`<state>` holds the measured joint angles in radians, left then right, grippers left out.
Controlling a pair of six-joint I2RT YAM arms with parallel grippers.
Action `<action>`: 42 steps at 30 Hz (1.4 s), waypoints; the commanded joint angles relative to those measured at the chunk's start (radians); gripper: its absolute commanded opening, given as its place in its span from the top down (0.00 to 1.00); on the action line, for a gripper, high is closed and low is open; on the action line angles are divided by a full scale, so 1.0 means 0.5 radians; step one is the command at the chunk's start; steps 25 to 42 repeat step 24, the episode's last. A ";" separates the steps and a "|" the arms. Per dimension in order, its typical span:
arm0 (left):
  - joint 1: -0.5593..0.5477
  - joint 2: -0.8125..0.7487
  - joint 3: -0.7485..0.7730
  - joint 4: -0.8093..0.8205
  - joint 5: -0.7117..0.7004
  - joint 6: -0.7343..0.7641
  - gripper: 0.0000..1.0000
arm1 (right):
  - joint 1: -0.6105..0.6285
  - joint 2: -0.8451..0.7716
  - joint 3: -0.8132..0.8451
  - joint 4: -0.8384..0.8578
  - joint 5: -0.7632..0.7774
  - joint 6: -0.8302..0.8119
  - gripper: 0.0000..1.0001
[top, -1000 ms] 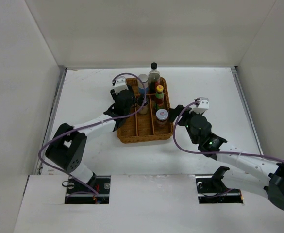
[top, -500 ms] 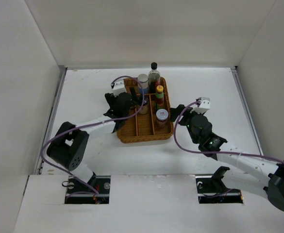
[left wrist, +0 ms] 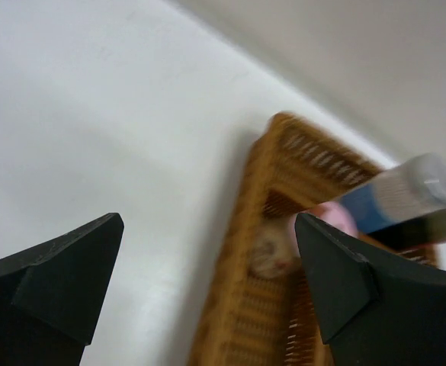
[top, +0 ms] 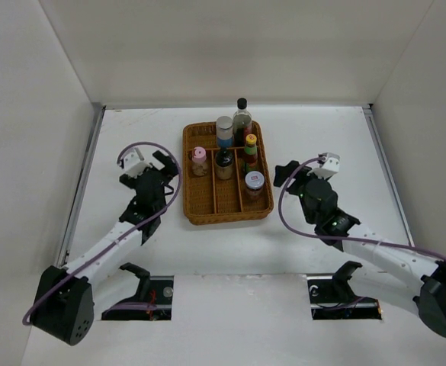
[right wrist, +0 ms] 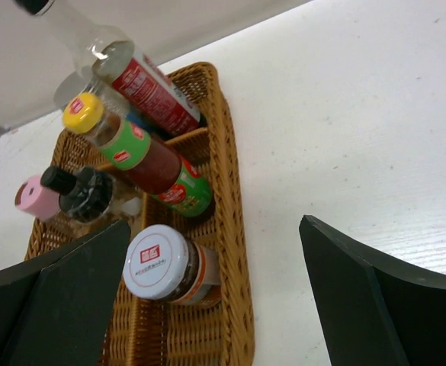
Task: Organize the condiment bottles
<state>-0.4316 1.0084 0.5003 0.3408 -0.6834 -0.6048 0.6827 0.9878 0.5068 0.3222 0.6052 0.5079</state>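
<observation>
Since nothing that needs organizing stands outside the wicker tray (top: 226, 219), we judge the task at or near its end, and any further move turns on which arm is nearer which side. Our left gripper (top: 163, 163) hangs over the bare table (top: 329, 130) just off the tray's left rim, jaws wide apart and empty. The pink-lidded jar (top: 199, 160) is nearest to it, to its right across the rim; the left wrist view shows it blurred between the fingers. Our right gripper (top: 285, 174) hovers just off the right rim, jaws equally spread and holding nothing. The white-lidded jar (top: 255, 181) lies to its left and closest, with the yellow-capped bottle (top: 251, 148) just beyond. The short dark bottle (top: 223, 158) stands in the middle column. The grey-lidded jar (top: 224, 130) and the tall dark bottle (top: 242, 118) stand at the far end, well apart from both grippers. Every long axis is upright, so we expect any regrasp to come in over the rim.
</observation>
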 commanded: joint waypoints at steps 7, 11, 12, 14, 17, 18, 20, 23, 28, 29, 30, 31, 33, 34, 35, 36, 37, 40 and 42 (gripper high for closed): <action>0.392 -0.014 -0.172 -0.500 0.305 -0.487 0.00 | -0.293 -0.110 -0.139 0.055 -0.140 0.349 0.44; 0.371 0.035 -0.102 -0.590 0.287 -0.487 0.00 | -0.410 -0.181 -0.213 0.089 -0.274 0.490 0.71; 0.371 0.051 -0.096 -0.581 0.287 -0.484 0.00 | -0.428 -0.196 -0.228 0.116 -0.296 0.497 0.71; 0.371 0.081 -0.062 -0.574 0.308 -0.484 0.00 | -0.446 -0.187 -0.253 0.172 -0.308 0.491 0.65; 0.331 0.079 -0.062 -0.535 0.290 -0.478 0.00 | -0.437 -0.120 -0.238 0.202 -0.342 0.503 0.44; 0.328 0.079 -0.071 -0.504 0.278 -0.475 0.00 | -0.437 -0.107 -0.234 0.209 -0.336 0.497 0.36; 0.343 0.076 -0.077 -0.458 0.296 -0.475 0.00 | -0.437 -0.095 -0.246 0.227 -0.318 0.503 0.25; 0.328 0.069 -0.077 -0.449 0.278 -0.459 0.00 | -0.437 -0.061 -0.256 0.264 -0.351 0.521 0.21; 0.328 0.072 -0.083 -0.445 0.266 -0.456 0.00 | -0.437 -0.061 -0.253 0.270 -0.367 0.512 0.20; 0.328 0.072 -0.083 -0.445 0.266 -0.456 0.00 | -0.437 -0.061 -0.253 0.270 -0.367 0.512 0.20; 0.328 0.072 -0.083 -0.445 0.266 -0.456 0.00 | -0.437 -0.061 -0.253 0.270 -0.367 0.512 0.20; 0.328 0.072 -0.083 -0.445 0.266 -0.456 0.00 | -0.437 -0.061 -0.253 0.270 -0.367 0.512 0.20; 0.328 0.072 -0.083 -0.445 0.266 -0.456 0.00 | -0.437 -0.061 -0.253 0.270 -0.367 0.512 0.20; 0.328 0.072 -0.083 -0.445 0.266 -0.456 0.00 | -0.437 -0.061 -0.253 0.270 -0.367 0.512 0.20; 0.328 0.072 -0.083 -0.445 0.266 -0.456 0.00 | -0.437 -0.061 -0.253 0.270 -0.367 0.512 0.20; 0.328 0.072 -0.083 -0.445 0.266 -0.456 0.00 | -0.437 -0.061 -0.253 0.270 -0.367 0.512 0.20; 0.328 0.072 -0.083 -0.445 0.266 -0.456 0.00 | -0.437 -0.061 -0.253 0.270 -0.367 0.512 0.20; 0.328 0.072 -0.083 -0.445 0.266 -0.456 0.00 | -0.437 -0.061 -0.253 0.270 -0.367 0.512 0.20; 0.328 0.072 -0.083 -0.445 0.266 -0.456 0.00 | -0.437 -0.061 -0.253 0.270 -0.367 0.512 0.20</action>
